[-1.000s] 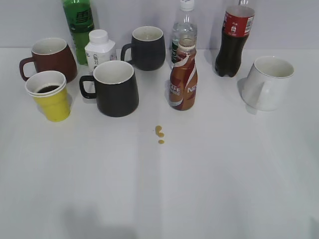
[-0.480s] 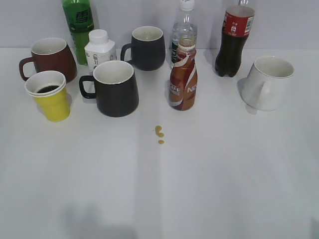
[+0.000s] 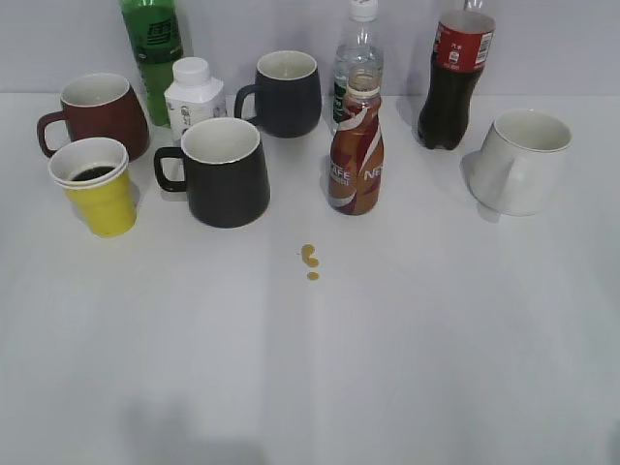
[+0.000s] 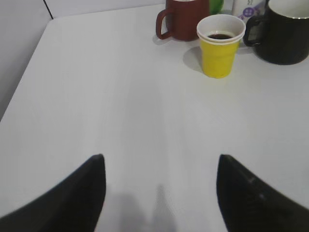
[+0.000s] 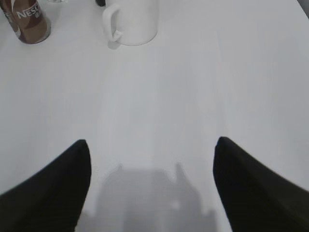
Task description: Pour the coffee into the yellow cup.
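The coffee bottle [image 3: 356,160] stands upright and uncapped at the table's middle back; its lower part shows in the right wrist view [image 5: 29,24]. The yellow cup [image 3: 97,186] stands at the left with dark liquid inside; it also shows in the left wrist view [image 4: 220,46]. Neither gripper shows in the exterior view. My left gripper [image 4: 160,162] is open and empty over bare table, well short of the cup. My right gripper [image 5: 152,147] is open and empty, well short of the bottle.
A few brown drops [image 3: 310,259] lie on the table in front of the bottle. A dark red mug [image 3: 97,111], two black mugs [image 3: 225,170] [image 3: 286,92], a white mug [image 3: 523,160], a green bottle [image 3: 153,48], a small white bottle [image 3: 194,94], a clear bottle [image 3: 356,48] and a cola bottle [image 3: 455,73] stand around.
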